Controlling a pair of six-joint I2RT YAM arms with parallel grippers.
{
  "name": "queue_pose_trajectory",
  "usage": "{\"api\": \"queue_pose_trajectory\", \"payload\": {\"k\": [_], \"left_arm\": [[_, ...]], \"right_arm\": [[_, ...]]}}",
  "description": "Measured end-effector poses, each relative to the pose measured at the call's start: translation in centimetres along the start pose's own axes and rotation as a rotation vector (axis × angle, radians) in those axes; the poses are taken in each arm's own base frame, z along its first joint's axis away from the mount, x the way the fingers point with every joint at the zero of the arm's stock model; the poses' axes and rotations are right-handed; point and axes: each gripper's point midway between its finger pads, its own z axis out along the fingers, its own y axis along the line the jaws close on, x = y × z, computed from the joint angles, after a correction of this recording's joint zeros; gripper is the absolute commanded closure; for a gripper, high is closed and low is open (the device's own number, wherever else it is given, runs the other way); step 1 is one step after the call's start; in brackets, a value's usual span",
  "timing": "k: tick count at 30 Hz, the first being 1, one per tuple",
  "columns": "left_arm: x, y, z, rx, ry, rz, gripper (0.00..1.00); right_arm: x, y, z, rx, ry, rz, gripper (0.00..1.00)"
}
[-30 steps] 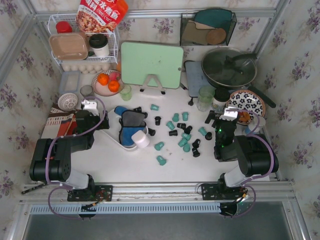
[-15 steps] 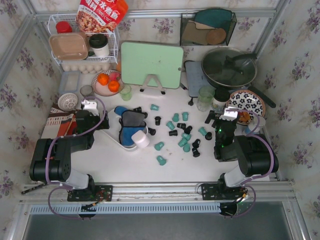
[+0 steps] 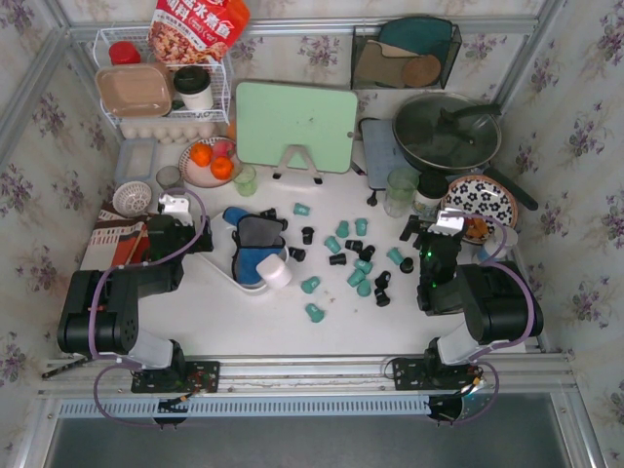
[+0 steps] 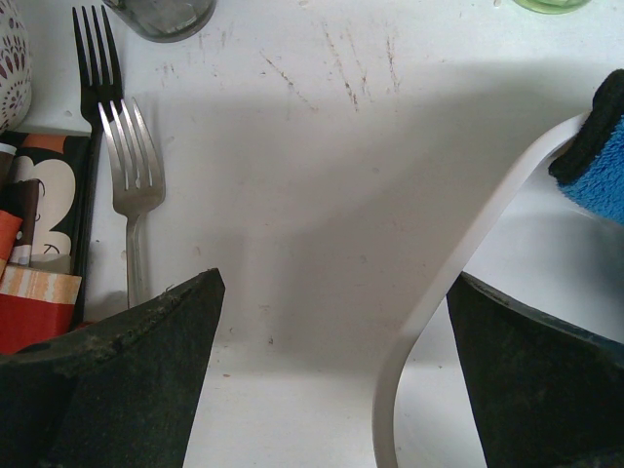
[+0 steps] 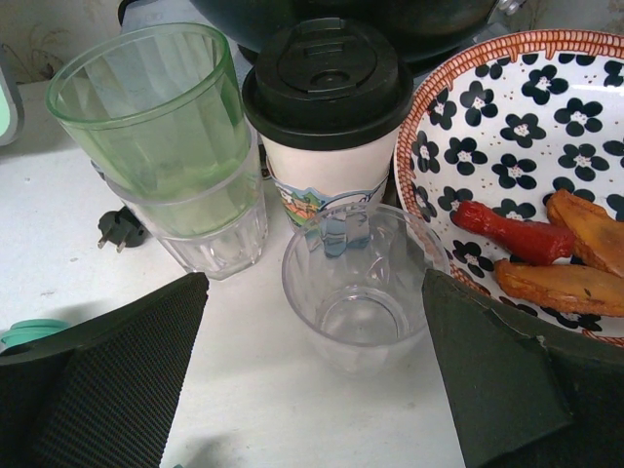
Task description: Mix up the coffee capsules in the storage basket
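Note:
Several teal and black coffee capsules (image 3: 337, 259) lie scattered on the white table, right of the storage basket (image 3: 231, 276). The basket holds a black cloth (image 3: 256, 232), a blue cloth (image 3: 255, 261) and a white cup (image 3: 275, 272). My left gripper (image 3: 176, 207) hovers open just left of the basket; its wrist view shows the basket's rim (image 4: 458, 263) between the fingers of the gripper (image 4: 331, 292). My right gripper (image 3: 447, 222) is open at the far right, just beside the capsules. In its wrist view the gripper (image 5: 314, 283) faces a clear glass (image 5: 356, 331), and one teal capsule (image 5: 29, 331) peeks in at the left edge.
Two forks (image 4: 132, 195) and a printed packet lie left of the left gripper. Stacked green cups (image 5: 156, 107), a lidded paper cup (image 5: 327, 97) and a flowered plate (image 5: 507, 127) with food crowd the right gripper. Behind stand a green board (image 3: 295, 125), pan (image 3: 447, 132), fruit plate (image 3: 210, 161) and wire rack (image 3: 166, 88).

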Motion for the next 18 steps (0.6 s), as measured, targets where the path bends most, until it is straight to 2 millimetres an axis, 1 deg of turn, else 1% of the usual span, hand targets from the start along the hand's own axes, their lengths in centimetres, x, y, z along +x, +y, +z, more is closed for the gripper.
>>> {"api": "queue_pose_trajectory", "payload": {"k": [8, 10, 11, 12, 14, 15, 16, 18], "left_arm": [[0.0, -0.1, 0.0, -0.001, -0.001, 0.002, 0.0], [-0.7, -0.2, -0.2, -0.02, 0.011, 0.011, 0.0], [-2.0, -0.4, -0.3, -0.021, -0.004, 0.016, 0.0], [-3.7, -0.5, -0.5, -0.022, -0.012, 0.02, 0.0], [-8.1, -0.7, -0.9, -0.033, -0.074, 0.012, 0.0], [-9.6, -0.8, -1.3, -0.035, -0.098, -0.002, 0.0], [-10.2, -0.8, -1.8, -0.042, -0.1, -0.017, 0.0], [-9.6, -0.9, -2.8, -0.062, -0.055, -0.056, 0.0]], "right_arm": [[0.0, -0.4, 0.0, 0.022, -0.002, 0.003, 0.0], [-0.6, -0.2, -0.1, 0.014, -0.01, 0.004, 0.0], [-1.3, -0.2, -0.1, 0.012, -0.028, 0.007, 0.0], [-2.1, -0.2, -0.2, 0.012, -0.037, 0.01, 0.0], [-4.9, -0.5, -0.5, 0.039, -0.104, 0.036, 0.0], [-6.1, -0.8, -0.7, 0.054, -0.131, 0.055, 0.0], [-7.2, -1.0, -1.0, 0.07, -0.152, 0.082, 0.0], [-8.6, -1.5, -1.7, 0.098, -0.176, 0.117, 0.0]]}}
